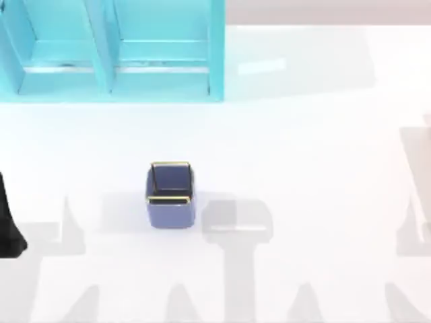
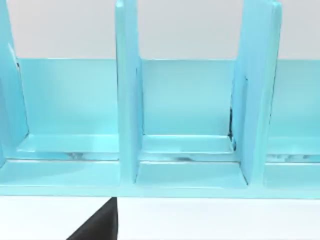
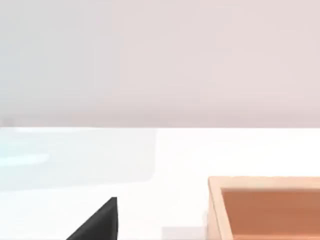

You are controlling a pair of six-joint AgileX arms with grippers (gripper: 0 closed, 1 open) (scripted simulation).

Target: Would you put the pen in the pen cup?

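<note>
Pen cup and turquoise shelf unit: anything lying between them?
Nothing: the top view shows bare white table between the pen cup and the turquoise shelf unit.

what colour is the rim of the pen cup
Gold, a thin line around the dark-blue pen cup; clearest in the top view.

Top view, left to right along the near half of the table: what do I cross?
Left arm at the table's left edge → pen cup standing upright, left of centre → bare white table on to the right edge.
</note>
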